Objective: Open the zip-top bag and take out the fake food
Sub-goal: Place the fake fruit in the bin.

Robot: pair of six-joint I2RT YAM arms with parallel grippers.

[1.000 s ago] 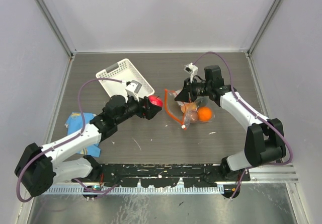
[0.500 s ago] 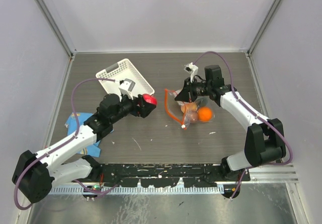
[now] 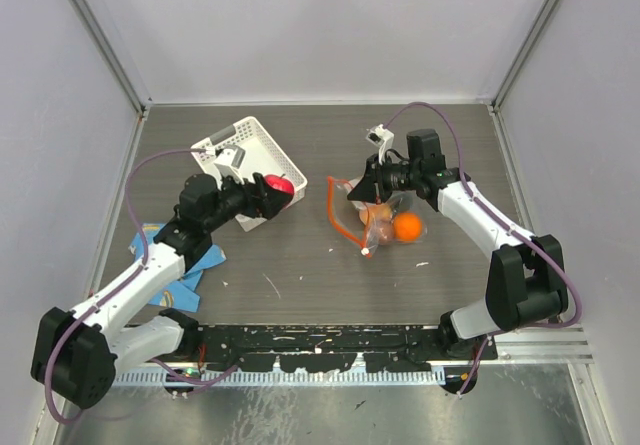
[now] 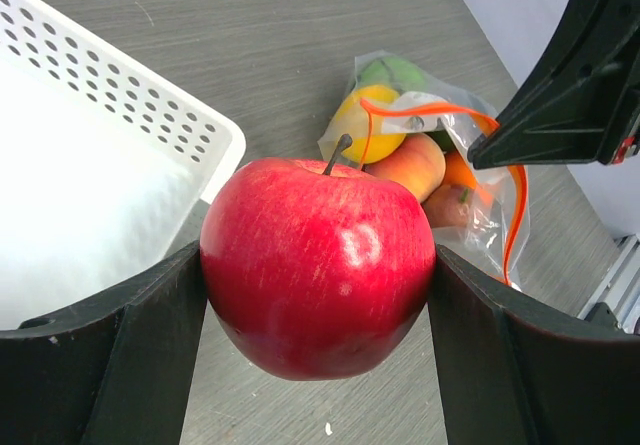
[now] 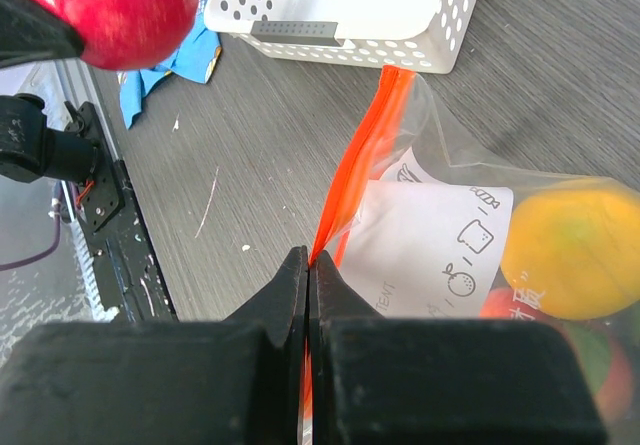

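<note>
Red apple (image 4: 318, 265) gripped, zip-top bag (image 5: 430, 235) pinched

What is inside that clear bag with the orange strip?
The zip-top bag holds a yellow fruit, a green fruit, a peach fruit and an orange fruit. A printed card hides part, so any others cannot be counted.

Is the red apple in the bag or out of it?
Out. The left tool grips the apple beside the white basket, apart from the bag, which holds other fruit.
</note>
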